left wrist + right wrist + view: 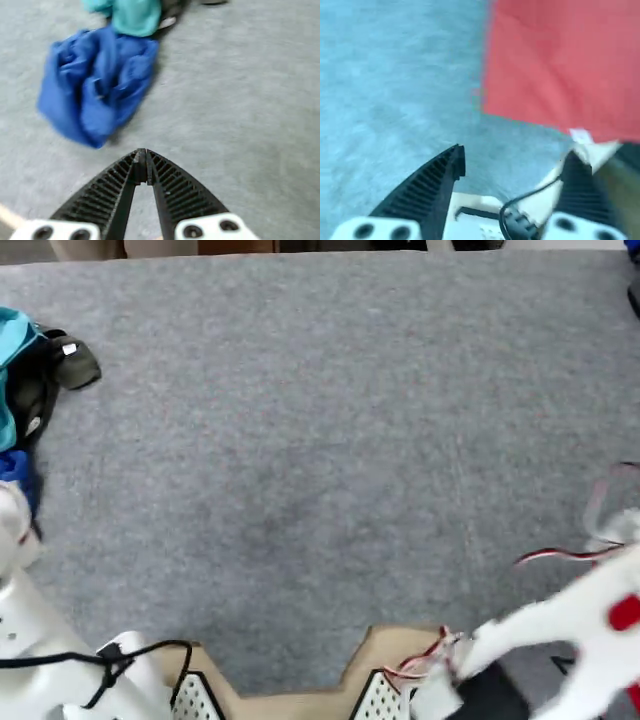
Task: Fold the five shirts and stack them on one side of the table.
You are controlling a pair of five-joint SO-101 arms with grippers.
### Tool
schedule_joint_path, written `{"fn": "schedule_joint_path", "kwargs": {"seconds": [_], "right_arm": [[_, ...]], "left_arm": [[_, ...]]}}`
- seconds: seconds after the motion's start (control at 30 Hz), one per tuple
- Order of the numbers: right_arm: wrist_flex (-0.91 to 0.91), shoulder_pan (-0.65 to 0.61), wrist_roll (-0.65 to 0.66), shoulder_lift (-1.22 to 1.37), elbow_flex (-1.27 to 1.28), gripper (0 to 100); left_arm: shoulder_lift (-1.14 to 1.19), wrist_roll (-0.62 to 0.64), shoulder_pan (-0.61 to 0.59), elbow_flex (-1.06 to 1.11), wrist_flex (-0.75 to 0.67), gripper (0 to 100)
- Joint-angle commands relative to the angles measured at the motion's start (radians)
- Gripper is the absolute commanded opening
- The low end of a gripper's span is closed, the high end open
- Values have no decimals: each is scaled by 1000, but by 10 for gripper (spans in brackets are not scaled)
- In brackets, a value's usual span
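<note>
In the left wrist view a crumpled blue shirt (97, 85) lies on the grey felt just beyond my left gripper (145, 165), which is shut with nothing between its fingers. A teal shirt (132, 14) and a dark garment (172, 12) lie past the blue one. The high view has the same pile at the left edge: teal shirt (12, 350), dark garment (55, 365), blue shirt (18, 475). My right gripper (515, 162) stands open over the felt, close to the edge of a flat red shirt (565, 65). The right arm (560, 640) is at the lower right.
Grey felt (330, 430) covers the table. The white left arm base (40, 650) with a black cable sits at the lower left. A wooden mount (300, 690) lies along the front edge, with red and white wires (560, 555) near the right arm.
</note>
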Motion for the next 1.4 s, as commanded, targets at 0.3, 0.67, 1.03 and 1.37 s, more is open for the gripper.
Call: {"fn": "schedule_joint_path", "kwargs": {"seconds": [0.3,0.67,1.03,1.37], "right_arm": [[-164,-774,-276,-229,211,23],[-519,-865,-281,-90,565,6],[-491,-865,-218,193,568,6],[-322,-865,-137,251,564,6]], "left_arm": [[2,-81,-172,84,3,20],[47,54,233,385,-249,19],[341,109,371,516,-265,19],[346,107,377,657,-264,19]]}}
